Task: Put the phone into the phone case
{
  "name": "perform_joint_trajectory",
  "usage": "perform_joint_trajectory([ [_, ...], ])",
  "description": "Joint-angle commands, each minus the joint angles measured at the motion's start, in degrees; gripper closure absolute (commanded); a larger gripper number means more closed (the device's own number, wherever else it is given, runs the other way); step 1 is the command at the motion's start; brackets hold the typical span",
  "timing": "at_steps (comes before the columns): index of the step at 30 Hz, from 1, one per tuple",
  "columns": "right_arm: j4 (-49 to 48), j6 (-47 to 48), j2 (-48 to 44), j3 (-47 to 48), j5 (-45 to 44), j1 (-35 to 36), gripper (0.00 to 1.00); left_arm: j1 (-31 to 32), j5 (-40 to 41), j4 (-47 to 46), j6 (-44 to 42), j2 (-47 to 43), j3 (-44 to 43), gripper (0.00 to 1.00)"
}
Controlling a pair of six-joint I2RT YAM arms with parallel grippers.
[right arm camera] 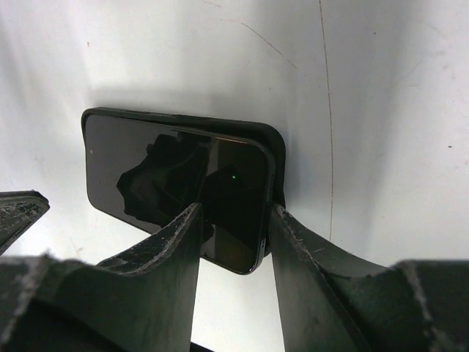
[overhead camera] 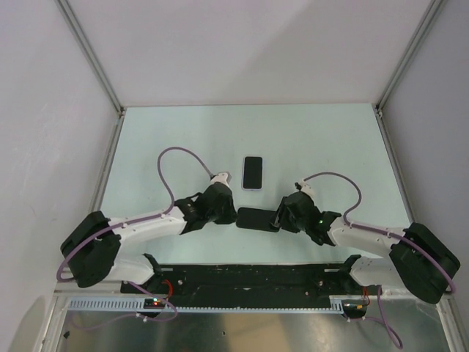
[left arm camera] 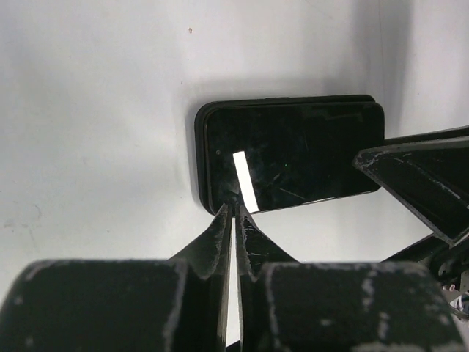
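A black phone (overhead camera: 256, 218) lies screen up on a black phone case, between my two grippers near the table's front. In the left wrist view the phone (left arm camera: 293, 158) sits askew on top of the case. My left gripper (left arm camera: 234, 209) is shut, with its tips touching the near left edge of the phone; it also shows in the top view (overhead camera: 236, 218). In the right wrist view my right gripper (right arm camera: 234, 209) is open. Its left finger is over the phone's screen (right arm camera: 146, 169) and its right finger is at the case's end rim (right arm camera: 279, 154). It also shows in the top view (overhead camera: 278, 218).
A second phone-shaped item (overhead camera: 253, 172) with a dark face and a pale rim lies farther back at the table's middle. The pale green table (overhead camera: 330, 139) is enclosed by white walls. The right gripper's fingers (left arm camera: 418, 176) show at the right of the left wrist view.
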State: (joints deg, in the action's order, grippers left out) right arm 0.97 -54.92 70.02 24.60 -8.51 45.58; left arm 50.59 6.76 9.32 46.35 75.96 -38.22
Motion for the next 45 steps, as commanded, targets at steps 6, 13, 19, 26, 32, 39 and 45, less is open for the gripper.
perform_joint_trajectory([
  [6,6.86,4.65,-3.29,4.16,0.05,-3.36,0.51,-0.18,-2.94,0.13,-3.01,1.93,-3.29,0.91],
  [13,8.55,4.88,-3.92,4.23,0.57,-4.8,0.5,0.61,-4.32,0.14,-3.02,1.78,-4.01,0.91],
  [19,10.54,4.37,-4.12,4.21,-0.47,-4.1,0.62,2.31,-4.63,-0.08,-2.51,3.1,-4.68,0.92],
  [26,9.26,3.78,-1.76,4.23,-0.8,-2.39,0.67,3.42,-4.65,-1.03,-1.7,5.49,-5.36,0.94],
  [32,8.1,4.21,0.32,4.48,-1.21,-2.21,0.75,3.48,-4.49,-1.63,-1.59,7.28,-5.44,0.95],
  [39,8.18,4.64,3.5,4.88,-1.55,-1.99,0.78,3.34,-4.44,-2.51,-1.74,10.09,-5.91,0.95],
  [45,8.25,4.58,5.39,4.93,-2.09,-1.7,0.79,3.22,-4.56,-2.99,-1.74,11.78,-6.17,0.96],
])
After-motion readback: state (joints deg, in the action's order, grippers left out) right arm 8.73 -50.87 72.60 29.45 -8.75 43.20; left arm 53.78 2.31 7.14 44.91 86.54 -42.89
